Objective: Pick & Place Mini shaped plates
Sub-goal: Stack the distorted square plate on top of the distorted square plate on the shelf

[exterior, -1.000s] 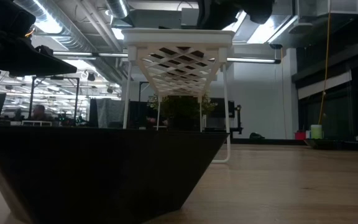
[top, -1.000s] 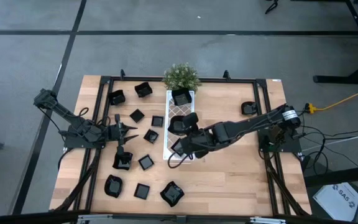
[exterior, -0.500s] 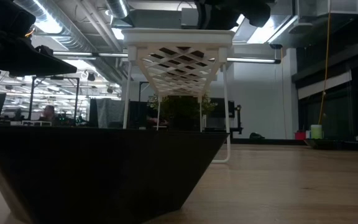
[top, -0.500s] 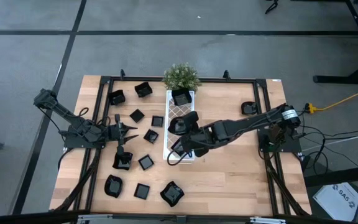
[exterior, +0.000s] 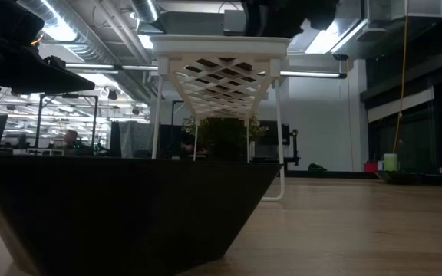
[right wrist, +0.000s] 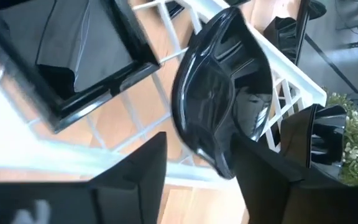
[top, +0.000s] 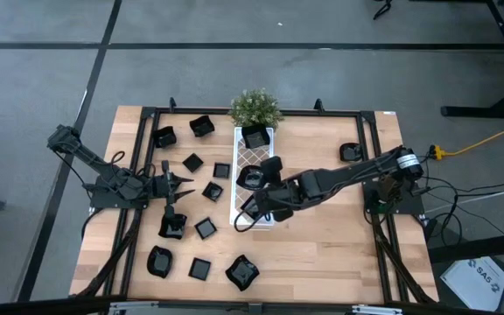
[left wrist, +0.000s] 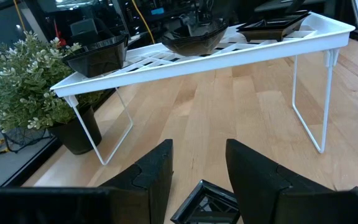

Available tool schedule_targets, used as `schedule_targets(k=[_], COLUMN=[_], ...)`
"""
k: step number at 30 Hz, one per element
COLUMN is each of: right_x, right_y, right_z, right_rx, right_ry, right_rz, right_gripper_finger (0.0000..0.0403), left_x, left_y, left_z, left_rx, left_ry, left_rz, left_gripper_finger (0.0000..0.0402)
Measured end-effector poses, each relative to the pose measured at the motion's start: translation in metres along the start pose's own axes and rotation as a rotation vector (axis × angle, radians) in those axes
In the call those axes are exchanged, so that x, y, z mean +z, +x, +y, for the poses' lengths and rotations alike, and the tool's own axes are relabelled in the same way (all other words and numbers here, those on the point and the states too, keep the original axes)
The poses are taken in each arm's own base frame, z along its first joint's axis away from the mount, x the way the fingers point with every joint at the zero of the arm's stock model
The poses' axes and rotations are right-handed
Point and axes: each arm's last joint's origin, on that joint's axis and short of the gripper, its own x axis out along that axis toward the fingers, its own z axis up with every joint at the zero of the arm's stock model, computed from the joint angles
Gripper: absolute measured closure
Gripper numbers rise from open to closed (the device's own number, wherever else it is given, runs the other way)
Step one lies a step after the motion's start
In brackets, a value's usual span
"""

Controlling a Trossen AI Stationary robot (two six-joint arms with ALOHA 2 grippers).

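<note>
Three mini shaped plates rest on the long white tray (top: 254, 156): one at its far end (top: 255, 136), a round one (top: 251, 178) in the middle, and a square one (top: 250, 208) near its near end. Several more plates lie on the table left of the tray. My right gripper (top: 262, 192) hangs open over the tray's near half. In the right wrist view the round plate (right wrist: 222, 93) lies on the lattice just ahead of the gripper's gap (right wrist: 197, 180). My left gripper (top: 170, 186) waits open at the left, above a square plate (left wrist: 207, 202). My right gripper's open fingers (right wrist: 272, 180) stand on either side of the round plate's near rim (right wrist: 219, 163), slanting down from the table's right side. The plate rests on the tray's lattice. I cannot tell whether either finger touches the rim.
A green potted plant (top: 255, 108) stands at the tray's far end. One plate (top: 350, 152) lies apart at the far right. A black frame rail (top: 234, 112) runs round the table. Bare wood lies right of the tray and near the front edge.
My right gripper has opened its fingers while staying over the tray's near half. The round plate has stayed on the tray's lattice.
</note>
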Motion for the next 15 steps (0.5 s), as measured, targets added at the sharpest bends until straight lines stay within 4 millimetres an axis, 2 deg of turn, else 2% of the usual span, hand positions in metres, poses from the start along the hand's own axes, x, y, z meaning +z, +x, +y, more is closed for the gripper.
schedule_targets(k=[6, 15], right_x=[-0.009, -0.044], right_y=[-0.011, -0.030], right_z=[-0.002, -0.006], right_rx=[0.019, -0.001], right_ry=[0.055, 0.368], right_rz=[0.069, 0.325], right_gripper_finger=[0.0205, 0.0218], left_x=[0.000, 0.000], left_y=[0.000, 0.000], left_z=[0.000, 0.000], left_rx=[0.000, 0.000], left_ry=[0.000, -0.001], left_rz=[0.000, 0.000], left_gripper_finger=[0.0258, 0.0258])
